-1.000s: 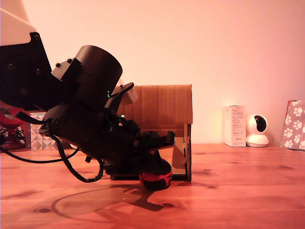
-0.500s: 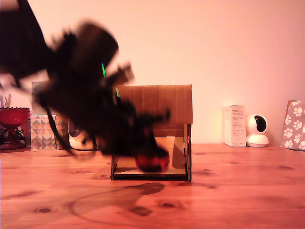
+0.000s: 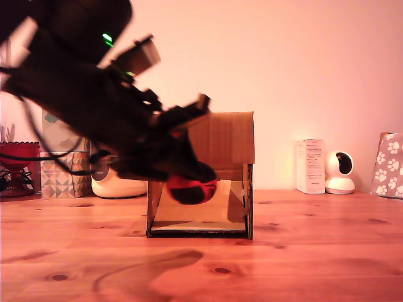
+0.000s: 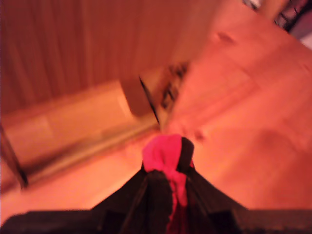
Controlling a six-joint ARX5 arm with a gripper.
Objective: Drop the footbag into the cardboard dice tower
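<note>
End effector (image 3: pixel 189 179) clamped on the footbag (image 3: pixel 191 189), red and black panels bulging out past the fingertips; the wrist view shows the same, footbag (image 4: pixel 168 153) pinched between the two dark fingers (image 4: pixel 146 187). Footbag is off the worktop (image 3: pixel 302 251), hanging in front of the lower front opening of the cardboard dice tower (image 3: pixel 223 135), below its top edge. Arm comes in from the exterior view's left, tilted down. Both views are motion-blurred.

Step in hand, as I judge it: lift and carry to the tower's top. To do it well:
- keep the grip firm, as the bag is soft and could squeeze out
- raise until the footbag clears the top edge before moving across, or it may clip the solid upper front panel and shove the light cardboard
- centre over the top opening, which is not visible from here, then release
- don't let go early; a drop from here would land on the worktop or the ramp mouth, not in the tower

Writing: white carton (image 3: pixel 310 166) on the exterior view's right has small print, too small to read. No brand legible on the white camera (image 3: pixel 340 171), the paw-print bag (image 3: pixel 387 165) or the patterned tissue box (image 3: pixel 63 175). Dark printed marks visible on the tower's outer side wall, too blurred to read.
</note>
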